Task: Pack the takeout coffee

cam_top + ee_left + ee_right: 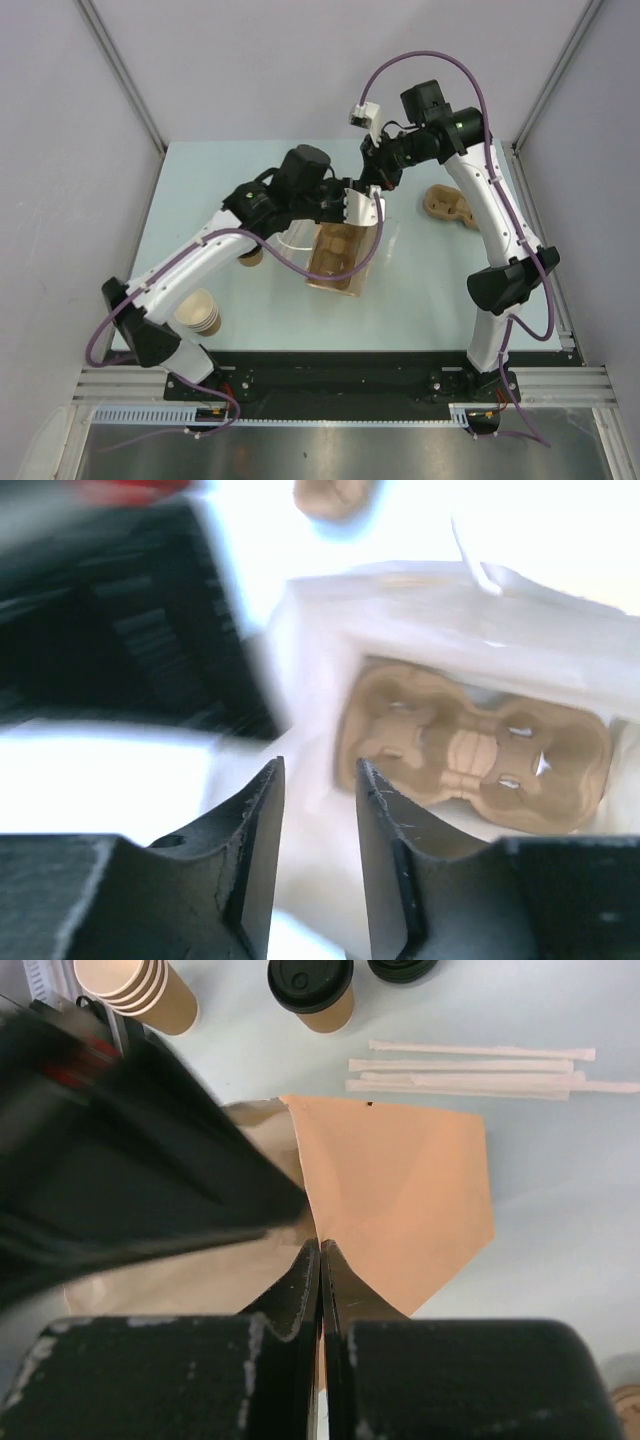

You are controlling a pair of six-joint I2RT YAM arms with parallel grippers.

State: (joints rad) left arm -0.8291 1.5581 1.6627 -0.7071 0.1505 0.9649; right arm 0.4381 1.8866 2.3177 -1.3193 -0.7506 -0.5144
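The takeout coffee (312, 990), a tan cup with a black lid, stands on the table to the left of the bag; in the top view (251, 258) the left arm mostly hides it. A paper bag (362, 210), kraft outside (400, 1190) and white inside (330, 660), lies open at mid-table with a brown cup carrier (335, 255) in it (470, 750). My right gripper (320, 1250) is shut on the bag's rim (378, 190). My left gripper (318, 765) is open at the bag's mouth (345, 205), with the white wall showing between its fingers.
A stack of lidless cups (197, 312) stands at the front left (130, 990). A spare black lid (400, 968) and several wrapped straws (470, 1070) lie near the coffee. A second cup carrier (450, 205) lies to the right (335, 495).
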